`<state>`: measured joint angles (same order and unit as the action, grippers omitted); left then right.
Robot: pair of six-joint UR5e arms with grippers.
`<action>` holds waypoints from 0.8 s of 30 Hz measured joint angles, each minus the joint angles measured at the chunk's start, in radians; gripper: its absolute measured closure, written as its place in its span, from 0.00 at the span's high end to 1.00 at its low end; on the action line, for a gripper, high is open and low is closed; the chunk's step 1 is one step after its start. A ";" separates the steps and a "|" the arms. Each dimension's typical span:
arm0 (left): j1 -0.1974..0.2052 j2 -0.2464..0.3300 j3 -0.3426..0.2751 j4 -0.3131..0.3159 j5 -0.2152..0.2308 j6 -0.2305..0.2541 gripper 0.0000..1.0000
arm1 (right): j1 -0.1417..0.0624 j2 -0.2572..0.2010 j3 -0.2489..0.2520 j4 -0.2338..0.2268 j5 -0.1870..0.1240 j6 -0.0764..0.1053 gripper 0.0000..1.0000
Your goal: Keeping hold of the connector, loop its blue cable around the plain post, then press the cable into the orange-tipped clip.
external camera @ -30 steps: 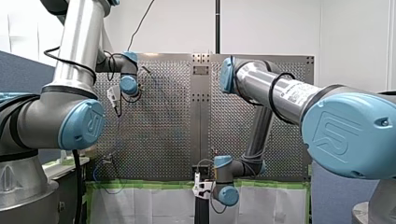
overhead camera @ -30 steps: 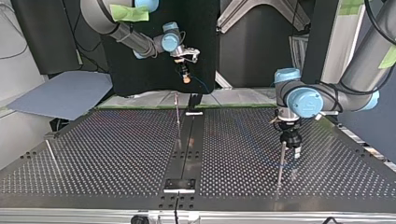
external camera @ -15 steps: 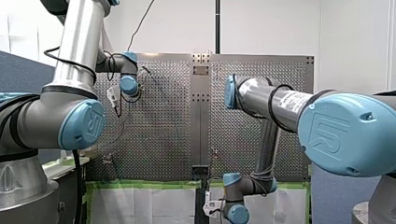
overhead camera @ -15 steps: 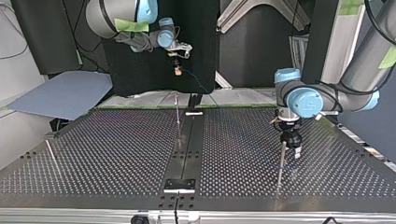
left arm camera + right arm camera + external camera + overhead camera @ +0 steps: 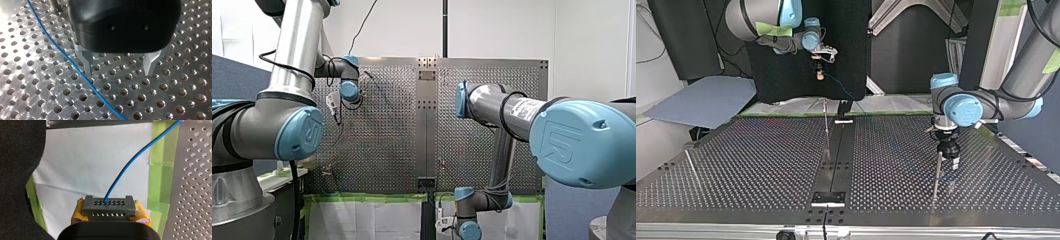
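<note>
Connector (image 5: 108,206) sits clamped between the yellow pads (image 5: 142,212) of my right gripper (image 5: 820,70), at the top view's left, raised beyond the far edge of the table (image 5: 761,160). Cable (image 5: 109,193) leaves it toward the table. A post (image 5: 826,122) stands near the middle. At the right, my left gripper (image 5: 118,66) hangs low with fingers apart and empty, the cable just beside one finger.

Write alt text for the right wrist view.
My right gripper clamps a grey, multi-hole connector between yellow pads. A blue cable leaves the connector and curves away over white paper and green tape toward the perforated table.
</note>
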<state>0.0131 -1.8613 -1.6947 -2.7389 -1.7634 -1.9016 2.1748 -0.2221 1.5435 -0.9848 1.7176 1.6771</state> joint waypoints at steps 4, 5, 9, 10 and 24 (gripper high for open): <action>0.000 0.000 0.000 0.000 -0.002 0.002 1.00 | -0.001 -0.032 0.035 -0.036 0.006 0.001 0.00; 0.000 0.000 0.000 0.000 -0.002 0.002 1.00 | -0.001 -0.041 0.045 -0.046 0.008 0.001 0.00; 0.000 0.000 0.000 -0.001 -0.003 0.003 1.00 | -0.003 -0.084 0.090 -0.091 0.021 0.000 0.00; -0.001 0.000 0.000 -0.001 -0.003 0.003 1.00 | -0.003 -0.090 0.099 -0.101 0.023 -0.001 0.00; 0.001 0.000 0.000 -0.001 -0.003 0.003 1.00 | -0.005 -0.165 0.239 -0.241 0.036 -0.013 0.00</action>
<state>0.0145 -1.8612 -1.6947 -2.7398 -1.7663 -1.8990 2.1697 -0.3869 1.7824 -1.2257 1.7539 1.6645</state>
